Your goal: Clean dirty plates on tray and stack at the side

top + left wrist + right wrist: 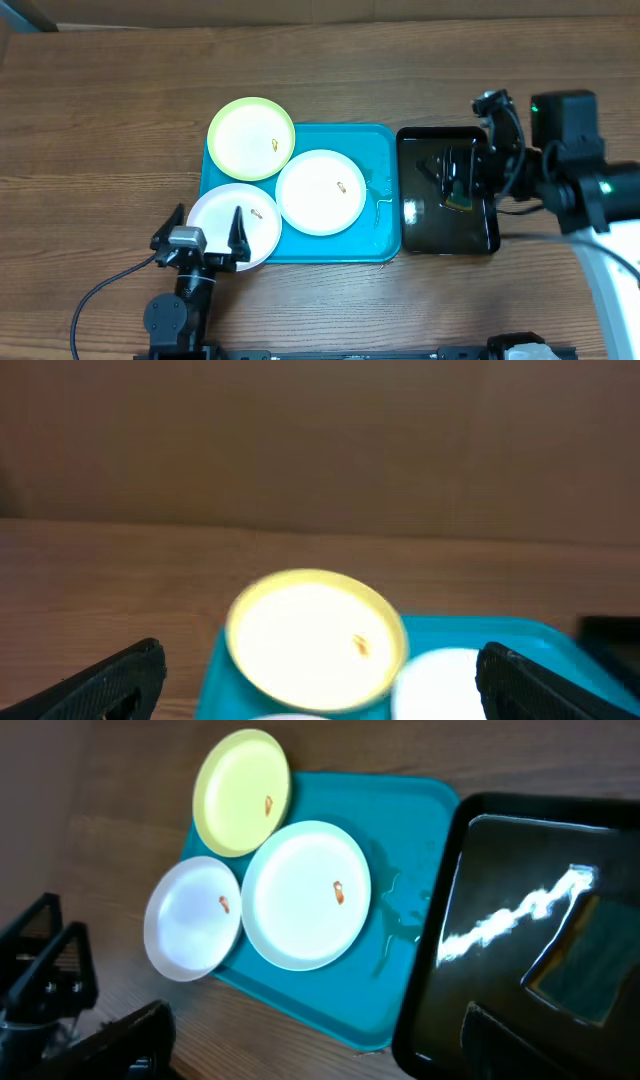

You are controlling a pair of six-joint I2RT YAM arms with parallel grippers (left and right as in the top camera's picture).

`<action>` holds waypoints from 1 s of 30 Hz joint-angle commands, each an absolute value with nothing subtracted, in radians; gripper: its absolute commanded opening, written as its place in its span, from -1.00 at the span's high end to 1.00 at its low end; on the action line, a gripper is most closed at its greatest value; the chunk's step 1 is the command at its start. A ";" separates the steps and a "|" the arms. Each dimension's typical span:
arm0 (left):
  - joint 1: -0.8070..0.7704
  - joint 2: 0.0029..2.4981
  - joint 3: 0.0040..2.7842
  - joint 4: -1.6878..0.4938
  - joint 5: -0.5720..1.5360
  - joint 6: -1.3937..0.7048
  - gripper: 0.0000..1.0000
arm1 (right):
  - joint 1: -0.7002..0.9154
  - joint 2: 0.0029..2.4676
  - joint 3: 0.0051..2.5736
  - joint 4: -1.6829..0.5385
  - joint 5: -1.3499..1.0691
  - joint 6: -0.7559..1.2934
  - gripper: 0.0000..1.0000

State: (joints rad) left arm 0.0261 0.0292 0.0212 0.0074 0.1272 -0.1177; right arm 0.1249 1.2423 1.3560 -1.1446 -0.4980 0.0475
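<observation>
**Step in hand, as judged:** the right claw, jaws apart, hangs over the black tray to fetch the green pad, probably a sponge. It should settle squarely over the pad and clamp firmly before lifting.

**Left claw**: jaws wide apart, empty, at the near white plate.

**Condition:** that plate overhangs the left rim of the tray, and the yellow-green plate the far rim. The middle white plate lies fully inside. Each shows one orange speck.
</observation>
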 commanded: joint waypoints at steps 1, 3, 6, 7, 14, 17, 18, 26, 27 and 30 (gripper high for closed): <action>0.026 0.056 0.135 -0.095 0.235 -0.217 -1.00 | 0.128 1.297 1.379 -1.132 -0.424 0.089 -0.73; 0.026 0.123 0.234 -0.186 0.237 -0.217 -1.00 | 0.128 1.329 1.379 -1.132 -0.339 0.139 -0.55; 0.026 0.306 0.436 -0.319 0.287 -0.195 -1.00 | 0.128 1.380 1.379 -1.137 -0.249 0.184 -0.42; 0.026 0.386 0.522 -0.370 0.317 -0.185 -1.00 | 0.128 1.398 1.379 -1.137 -0.233 0.195 -0.43; 0.004 0.997 1.177 -0.995 0.434 -0.036 -1.00 | 0.128 1.528 1.375 -1.139 -0.194 0.222 -0.45; -0.019 1.242 1.372 -1.182 0.459 -0.033 -1.00 | 0.128 1.576 1.359 -1.129 -0.171 0.222 -0.46; -0.023 1.310 1.412 -1.219 0.472 -0.033 -1.00 | 0.128 1.589 1.351 -1.114 -0.163 0.221 -0.50; -0.044 1.696 1.431 -1.256 0.514 -0.022 -0.40 | 0.128 1.674 1.341 -1.082 -0.129 0.222 -0.53; -0.051 1.724 1.427 -1.244 0.514 -0.027 0.02 | 0.128 1.679 1.341 -1.079 -0.121 0.222 -0.52; -0.068 1.780 1.427 -1.202 0.512 -0.030 0.33 | 0.128 1.685 1.341 -1.074 -0.101 0.221 -0.50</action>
State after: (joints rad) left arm -0.0422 1.7306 1.4311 -1.2346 0.4843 -0.0448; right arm 0.1249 1.6752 1.3457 -1.0828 -0.1410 0.2134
